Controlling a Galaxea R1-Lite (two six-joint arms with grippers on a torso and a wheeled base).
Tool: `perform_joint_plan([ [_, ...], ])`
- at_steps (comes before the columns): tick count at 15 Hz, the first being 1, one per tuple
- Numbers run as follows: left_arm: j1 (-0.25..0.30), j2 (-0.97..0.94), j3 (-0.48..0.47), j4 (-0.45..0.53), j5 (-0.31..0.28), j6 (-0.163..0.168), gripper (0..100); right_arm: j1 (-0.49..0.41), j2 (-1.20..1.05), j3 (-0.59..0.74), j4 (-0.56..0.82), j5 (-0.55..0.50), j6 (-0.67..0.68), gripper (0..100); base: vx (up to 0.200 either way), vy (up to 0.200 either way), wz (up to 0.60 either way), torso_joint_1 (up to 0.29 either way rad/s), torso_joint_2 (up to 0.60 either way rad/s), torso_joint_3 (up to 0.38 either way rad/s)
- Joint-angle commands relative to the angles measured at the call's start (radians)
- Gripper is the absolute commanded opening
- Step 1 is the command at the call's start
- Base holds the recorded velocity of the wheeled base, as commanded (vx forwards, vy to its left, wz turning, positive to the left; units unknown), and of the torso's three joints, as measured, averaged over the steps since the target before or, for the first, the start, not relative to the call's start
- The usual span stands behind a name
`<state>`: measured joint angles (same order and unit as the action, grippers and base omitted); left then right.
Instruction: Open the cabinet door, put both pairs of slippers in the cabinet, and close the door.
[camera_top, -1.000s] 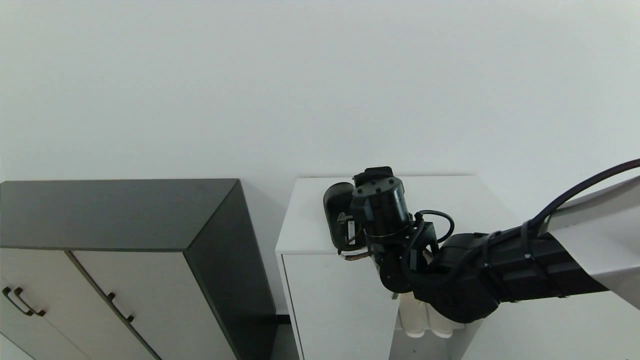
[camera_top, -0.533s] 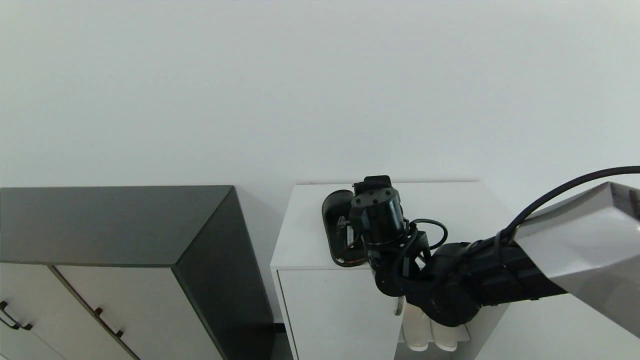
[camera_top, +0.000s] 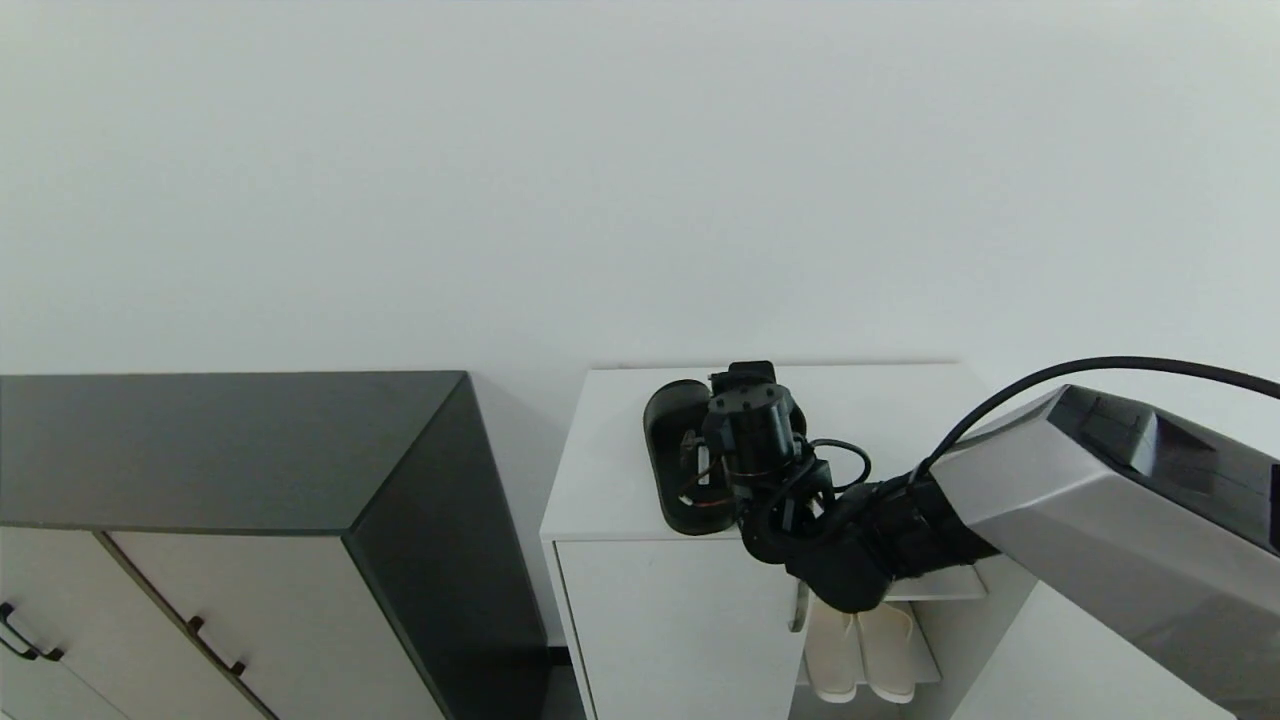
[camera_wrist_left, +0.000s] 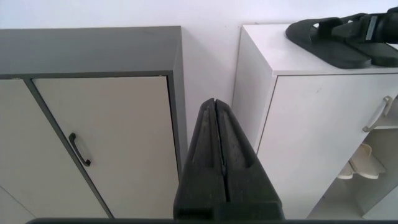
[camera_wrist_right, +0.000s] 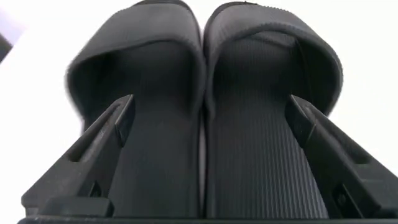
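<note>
A pair of black slippers (camera_top: 668, 450) (camera_wrist_right: 205, 93) lies side by side on top of the white cabinet (camera_top: 600, 470). My right gripper (camera_top: 705, 470) (camera_wrist_right: 211, 155) is down over them, open, with one finger (camera_wrist_right: 106, 149) at the opening of each slipper of the pair. A pair of white slippers (camera_top: 860, 650) (camera_wrist_left: 364, 165) sits on a low shelf inside the cabinet's open right half. My left gripper (camera_wrist_left: 216, 155) is shut and holds nothing, low in front of the gap between the two cabinets.
A dark-topped cabinet (camera_top: 230, 440) with handled doors stands left of the white one, a narrow gap between them. The white cabinet's left door carries a handle (camera_top: 795, 610) and is shut. A plain wall is behind.
The head camera shifted slightly. My right arm has pushed further over the cabinet top and the gripper has settled lower at the black slippers; the forearm now sits lower at the right.
</note>
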<state>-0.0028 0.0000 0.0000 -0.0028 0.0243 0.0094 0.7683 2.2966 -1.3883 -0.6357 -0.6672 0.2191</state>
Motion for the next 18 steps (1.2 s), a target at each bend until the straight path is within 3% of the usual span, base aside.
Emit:
perform_joint_plan([
  [1, 0.0, 0.0, 0.0, 0.0, 0.0, 0.0, 0, -0.023, 0.067, -0.094, 0.016, 0.014, -0.027, 100, 0.0, 0.0, 0.0, 0.0, 0.0, 0.0],
  [4, 0.0, 0.0, 0.0, 0.0, 0.0, 0.0, 0, -0.044, 0.119, -0.198, 0.062, 0.015, -0.058, 100, 0.0, 0.0, 0.0, 0.0, 0.0, 0.0],
  [11, 0.0, 0.0, 0.0, 0.0, 0.0, -0.002, 0, -0.069, 0.182, -0.302, 0.093, 0.015, -0.06, 100, 0.0, 0.0, 0.0, 0.0, 0.0, 0.0],
  [12, 0.0, 0.0, 0.0, 0.0, 0.0, -0.002, 0, -0.069, 0.184, -0.308, 0.093, 0.015, -0.061, 0, 0.0, 0.0, 0.0, 0.0, 0.0, 0.0],
  [18, 0.0, 0.0, 0.0, 0.0, 0.0, -0.002, 0, -0.066, 0.127, -0.261, 0.088, 0.005, -0.058, 0, 0.0, 0.0, 0.0, 0.0, 0.0, 0.0],
])
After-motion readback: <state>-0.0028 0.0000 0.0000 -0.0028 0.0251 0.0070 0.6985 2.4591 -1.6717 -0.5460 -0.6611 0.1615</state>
